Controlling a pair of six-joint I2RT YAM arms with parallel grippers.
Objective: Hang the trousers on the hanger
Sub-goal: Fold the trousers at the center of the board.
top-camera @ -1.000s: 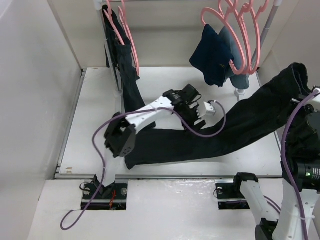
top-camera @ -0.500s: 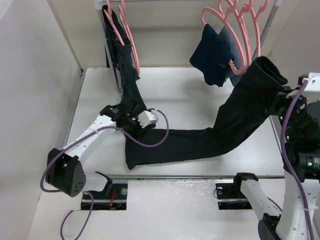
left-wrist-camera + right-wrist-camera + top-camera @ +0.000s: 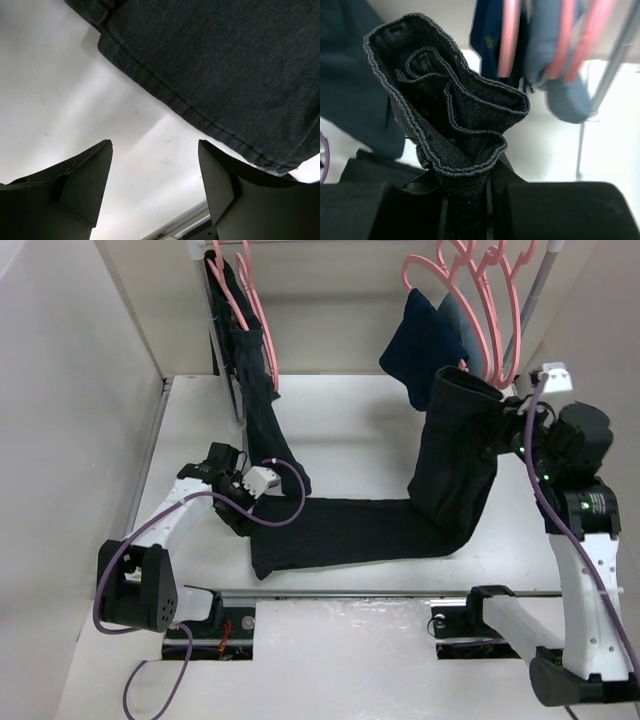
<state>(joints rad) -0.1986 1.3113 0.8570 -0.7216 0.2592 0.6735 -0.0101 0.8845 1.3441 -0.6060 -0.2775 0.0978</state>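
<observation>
The black trousers [image 3: 380,525] lie across the table, and their right end rises upright [image 3: 455,440]. My right gripper [image 3: 503,420] is shut on that raised end, just below the pink hangers [image 3: 485,300]. In the right wrist view the bunched fabric [image 3: 450,115] stands up out of the shut gripper [image 3: 465,175], with the pink hangers [image 3: 509,35] behind it. My left gripper [image 3: 237,515] is open and empty beside the trousers' left end. In the left wrist view the gripper [image 3: 154,145] hovers over bare table, and the hem [image 3: 220,65] lies just beyond it.
A dark navy garment [image 3: 420,350] and a blue-grey one [image 3: 560,85] hang on the right hangers. Another black pair [image 3: 250,370] hangs from pink hangers [image 3: 255,300] on the left rack. White walls [image 3: 80,420] enclose the table, and a metal rail [image 3: 400,592] runs along its near edge.
My right gripper carried the trousers' end left and back toward the hangers, so the fabric stands upright. My left arm swung left and slightly toward the front, to the trousers' left end.
</observation>
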